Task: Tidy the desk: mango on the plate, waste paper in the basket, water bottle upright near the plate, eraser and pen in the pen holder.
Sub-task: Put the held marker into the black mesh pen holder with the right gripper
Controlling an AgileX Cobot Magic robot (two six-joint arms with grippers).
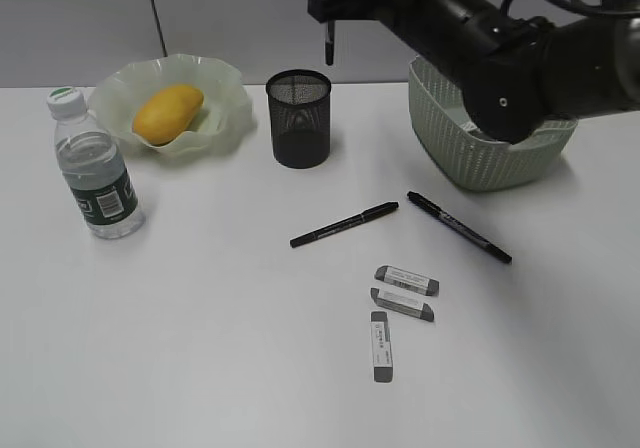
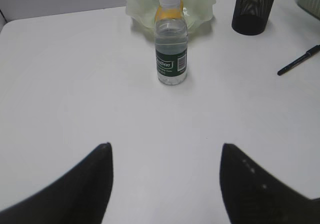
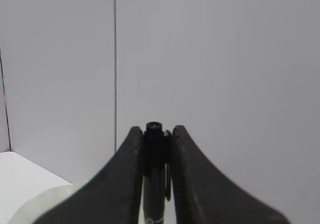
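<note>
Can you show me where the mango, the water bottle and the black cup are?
mango [image 1: 167, 113], exterior view, middle of the fruit.
water bottle [image 2: 171, 63], left wrist view, green label.
pen holder [image 1: 299, 120], exterior view, mesh side.

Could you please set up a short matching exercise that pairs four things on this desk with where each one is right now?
Things:
1. mango
2. water bottle
3. pen held by the right gripper
4. three erasers

Places:
A. hanging above the pen holder
B. lying flat on the desk, near the front
C. on the plate
D. standing upright left of the plate

Pairs: 1-C, 2-D, 3-A, 4-B
</note>
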